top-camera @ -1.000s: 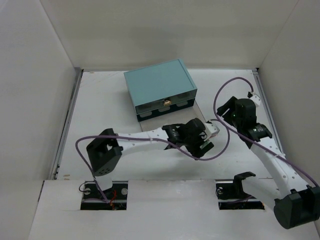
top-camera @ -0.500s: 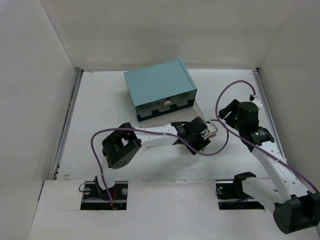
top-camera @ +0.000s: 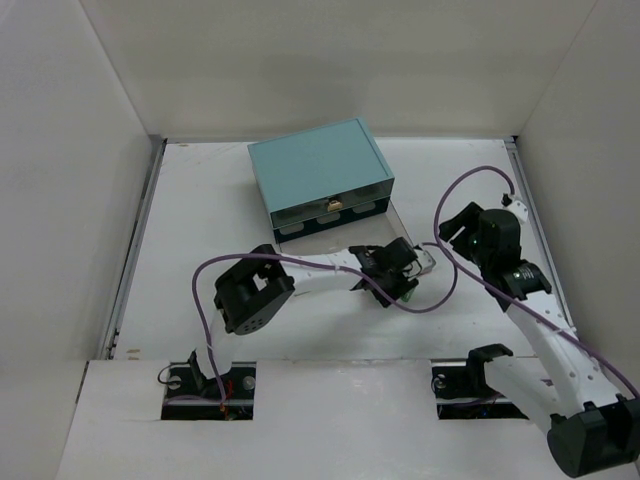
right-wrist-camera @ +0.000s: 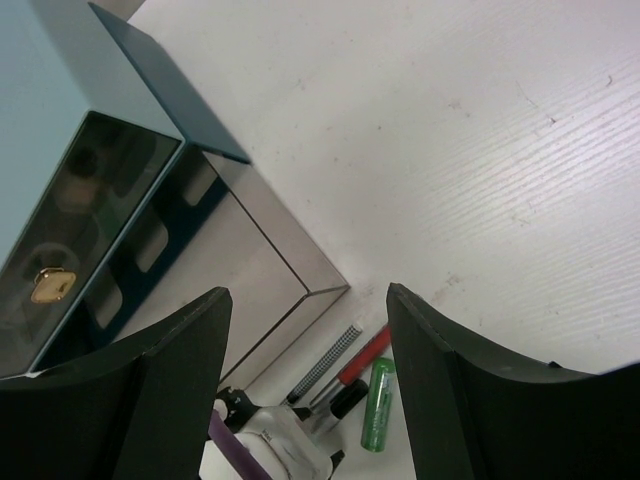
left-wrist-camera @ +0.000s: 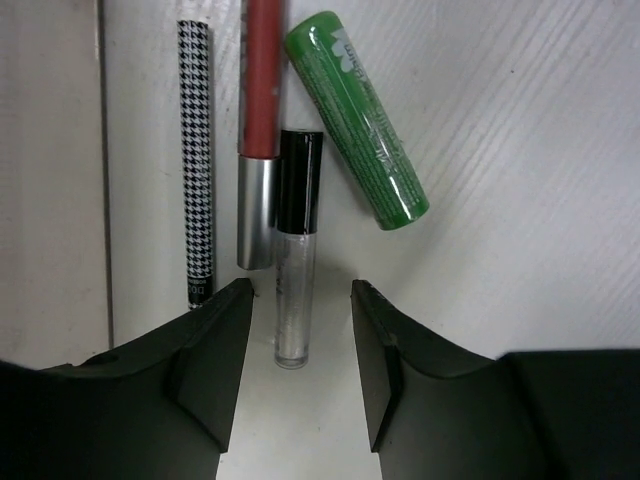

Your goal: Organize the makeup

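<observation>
In the left wrist view several makeup items lie side by side on the white table: a black-and-white houndstooth pencil point(left-wrist-camera: 196, 160), a red tube with a silver cap point(left-wrist-camera: 258, 130), a clear glitter tube with a black cap point(left-wrist-camera: 296, 260) and a green tube point(left-wrist-camera: 357, 115). My left gripper point(left-wrist-camera: 300, 305) is open, low over the table, with the glitter tube's end between its fingertips. It also shows in the top view point(top-camera: 410, 264). My right gripper point(right-wrist-camera: 307, 295) is open and empty, higher up. It looks down on the houndstooth pencil point(right-wrist-camera: 325, 365), the red tube point(right-wrist-camera: 365, 355) and the green tube point(right-wrist-camera: 377, 405).
The teal two-drawer box point(top-camera: 320, 175) stands at the back centre. Its lower drawer point(top-camera: 335, 242) is pulled out towards the arms, just left of the items. The drawer's corner point(right-wrist-camera: 320, 295) lies close to the pencils. A purple cable loops beside each arm.
The left arm's elbow has swung right and the gripper has settled over the row of tubes. The right arm has drawn back slightly towards its base.
</observation>
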Robot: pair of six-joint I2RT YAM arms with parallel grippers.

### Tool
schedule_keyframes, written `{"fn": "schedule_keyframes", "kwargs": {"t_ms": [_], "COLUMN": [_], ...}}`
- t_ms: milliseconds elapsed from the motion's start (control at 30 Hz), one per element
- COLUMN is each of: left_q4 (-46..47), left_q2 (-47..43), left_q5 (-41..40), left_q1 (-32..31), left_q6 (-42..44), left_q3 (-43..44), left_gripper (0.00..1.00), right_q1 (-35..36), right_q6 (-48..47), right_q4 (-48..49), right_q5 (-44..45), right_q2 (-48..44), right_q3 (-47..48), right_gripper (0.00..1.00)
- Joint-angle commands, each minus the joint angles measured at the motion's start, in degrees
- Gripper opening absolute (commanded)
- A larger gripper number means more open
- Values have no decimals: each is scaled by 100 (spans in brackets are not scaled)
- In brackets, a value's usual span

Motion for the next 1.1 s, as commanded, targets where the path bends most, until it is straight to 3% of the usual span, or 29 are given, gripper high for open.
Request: {"fn": "schedule_keyframes", "kwargs": {"t_ms": [0,200,367,500,867,1067], "left_q4": [-90,-125,-90,-99,23,367], "left_q2": [109,109,-216,-436,-1630,-2246], "left_q5": [-269,-287,-322,-489,-1122,-1701], "left_q1": [29,-94,-190,-252,-516,71], "left_q6": [81,64,125,204,407,371], "left_q3": [240,213,82,38,-77,-208], "left_gripper": [41,21,18,9,3,5], "right_q1": [-85,-190,-217,-217,-199,-24], "right_q6": [-8,36,19,28,45,229], "right_q4": [139,95,86,86,-71,-960], "right_q5": [-99,-108,-152,-170,-196,-73], "right_q2": [-181,-436,-498,-454,-226,-59], "right_q3": [-91,-231,-249,-267,-320,-415], "right_gripper": [70,70,70,70,70,73]}}
